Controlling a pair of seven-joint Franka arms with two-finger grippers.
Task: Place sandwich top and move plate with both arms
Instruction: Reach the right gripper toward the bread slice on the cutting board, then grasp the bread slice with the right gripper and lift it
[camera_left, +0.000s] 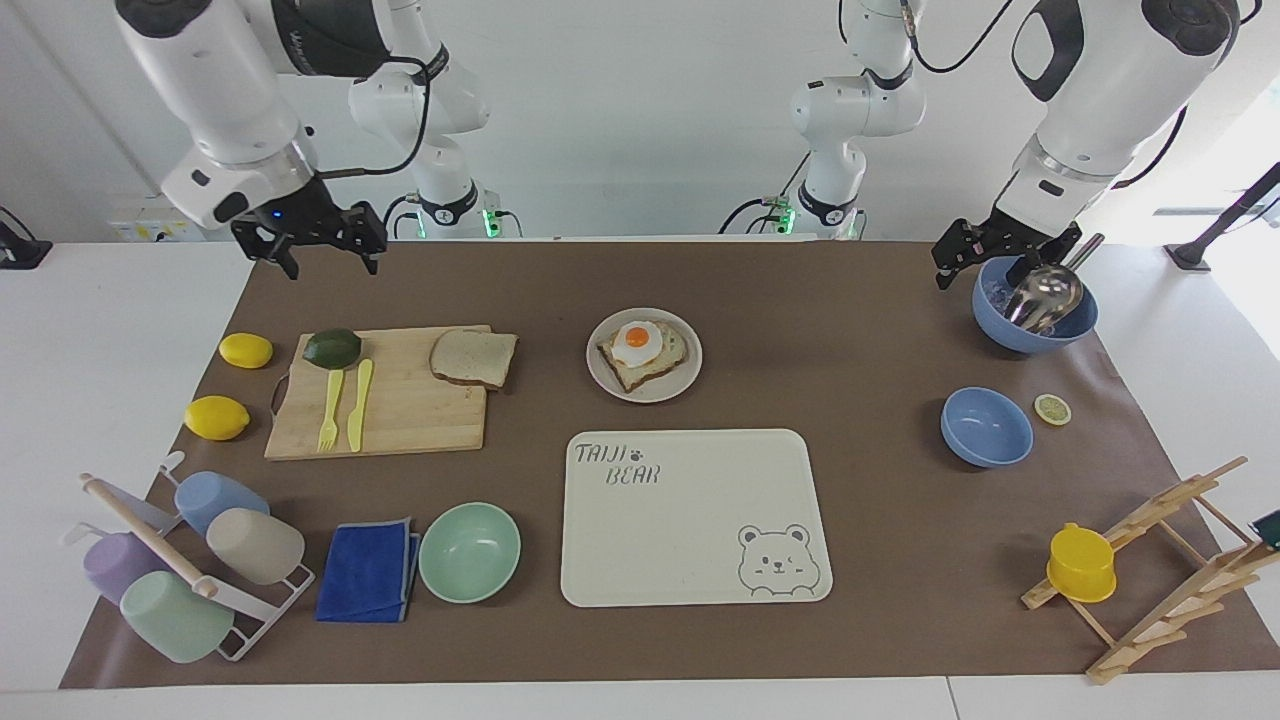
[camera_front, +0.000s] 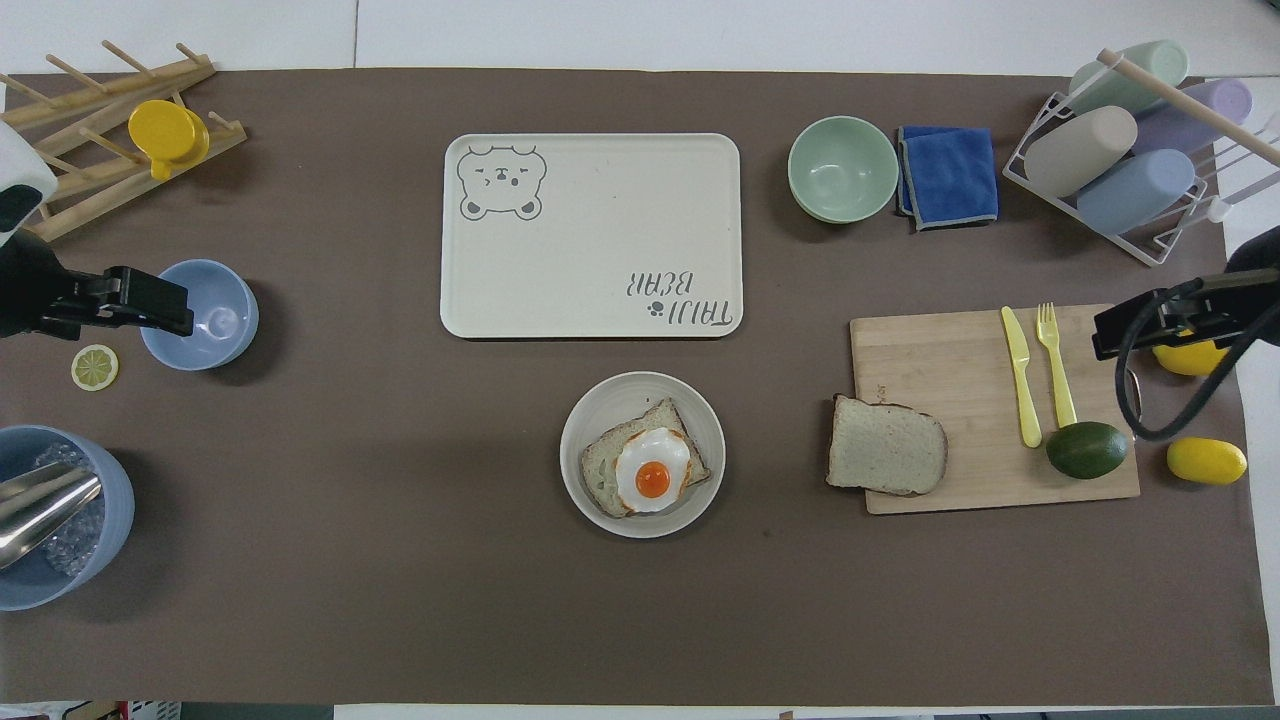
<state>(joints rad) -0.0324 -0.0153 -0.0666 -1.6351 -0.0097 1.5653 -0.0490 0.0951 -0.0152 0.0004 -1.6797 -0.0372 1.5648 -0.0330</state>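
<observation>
Bread (camera_left: 474, 357) on the board (camera_left: 400, 400) looks light and squishy, so pinch an edge gently. Right gripper (camera_left: 320, 238) up high, fingers apart; left gripper (camera_left: 985, 255) probably open, hard to tell.

sandwich top (camera_left: 474, 358) on cutting board (camera_left: 400, 415) at frame left, plate (camera_left: 612, 384) at centre holding egg toast (camera_left: 642, 352), bear tray (camera_left: 680, 530) below it

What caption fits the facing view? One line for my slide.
Sandwich top on cutting board, egg toast on plate, both arms raised.
</observation>
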